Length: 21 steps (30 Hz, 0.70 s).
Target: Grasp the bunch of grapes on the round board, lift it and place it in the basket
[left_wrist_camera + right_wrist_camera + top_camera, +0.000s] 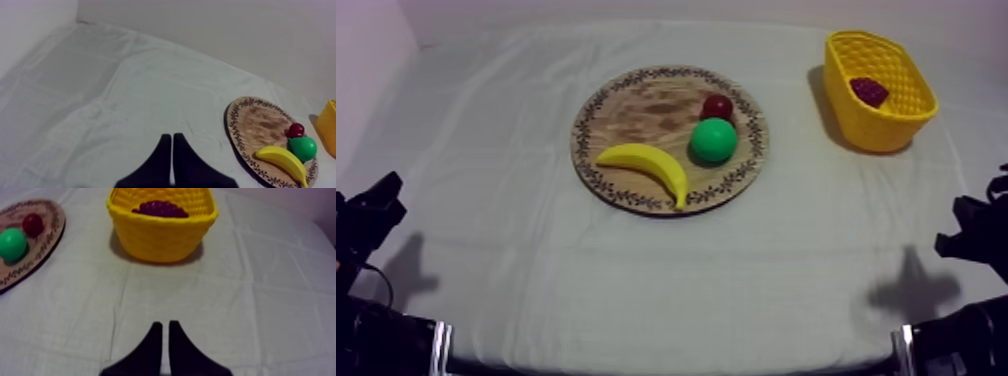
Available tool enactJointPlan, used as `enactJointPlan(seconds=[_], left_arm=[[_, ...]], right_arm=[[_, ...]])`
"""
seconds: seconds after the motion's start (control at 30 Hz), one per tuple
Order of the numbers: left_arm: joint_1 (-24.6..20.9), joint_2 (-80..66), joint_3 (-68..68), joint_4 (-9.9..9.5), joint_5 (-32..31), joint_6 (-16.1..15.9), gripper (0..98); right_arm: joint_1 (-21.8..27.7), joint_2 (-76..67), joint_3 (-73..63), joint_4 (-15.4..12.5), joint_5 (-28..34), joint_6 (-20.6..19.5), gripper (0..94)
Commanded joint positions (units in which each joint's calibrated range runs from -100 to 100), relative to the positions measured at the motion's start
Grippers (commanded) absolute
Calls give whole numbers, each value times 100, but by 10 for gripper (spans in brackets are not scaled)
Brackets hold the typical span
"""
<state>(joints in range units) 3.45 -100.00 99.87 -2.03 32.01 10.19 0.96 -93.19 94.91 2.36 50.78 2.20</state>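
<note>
— Where is the bunch of grapes (869, 92)?
— Inside the yellow basket (881, 128), far right on the tabletop, off the wooden board (636, 115).
— And from the pincers?
— Straight ahead of the right pincer (165, 324), well apart. The left pincer (171, 136) sits much farther off, near left. Both are pressed together on nothing.
— Anything left to do?
— I judge not: the placing looks done.
</note>
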Motion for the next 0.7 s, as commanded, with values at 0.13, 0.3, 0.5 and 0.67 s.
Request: enactJointPlan(seconds=[0.13, 0.3, 0.5, 0.67], left_arm=[[-1, 0, 2, 1, 0, -1, 1], [-1, 0, 2, 1, 0, -1, 1], [-1, 0, 2, 1, 0, 0, 1], [-1, 0, 2, 1, 0, 1, 1]], right_arm=[[116, -229, 18, -74, 8, -55, 5], [148, -245, 122, -18, -178, -205, 6], [151, -248, 211, -115, -371, -161, 6], [194, -248, 425, -279, -1092, 122, 4]])
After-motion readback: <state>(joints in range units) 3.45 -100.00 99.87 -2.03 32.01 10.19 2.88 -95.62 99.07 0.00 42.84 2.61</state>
